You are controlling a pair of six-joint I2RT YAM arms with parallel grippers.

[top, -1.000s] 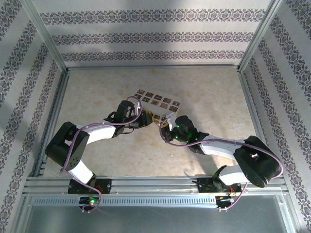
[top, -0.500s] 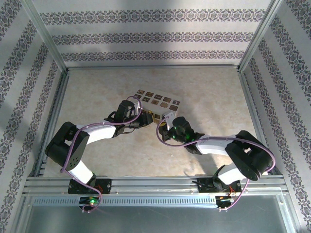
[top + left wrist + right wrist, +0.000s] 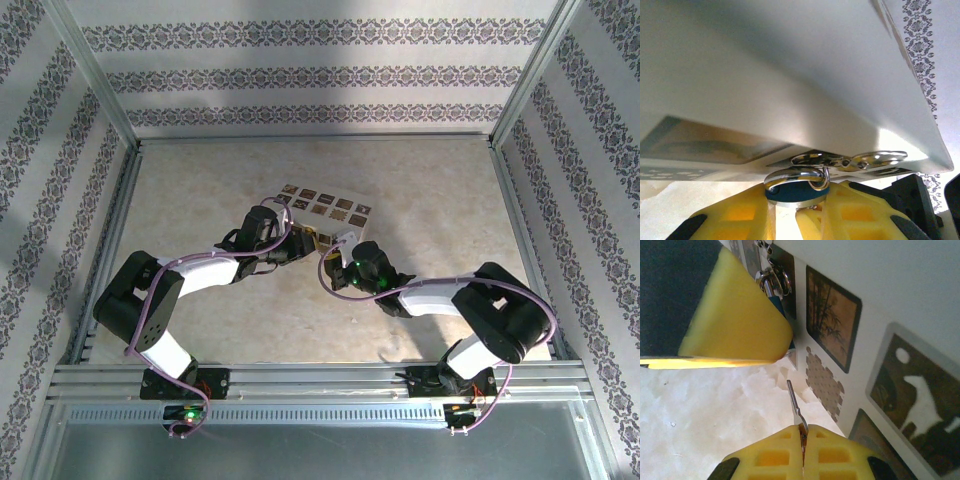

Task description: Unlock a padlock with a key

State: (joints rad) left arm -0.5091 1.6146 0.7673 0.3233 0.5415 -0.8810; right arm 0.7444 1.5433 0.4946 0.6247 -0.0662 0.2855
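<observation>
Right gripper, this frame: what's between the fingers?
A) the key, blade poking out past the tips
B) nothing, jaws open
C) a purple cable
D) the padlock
A: the right wrist view shows the right gripper shut on the key, its thin blade sticking out toward the padlock, which the left gripper clamps.

Left hand (image 3: 796, 207) gripping; right hand (image 3: 802, 437) pinched shut.
</observation>
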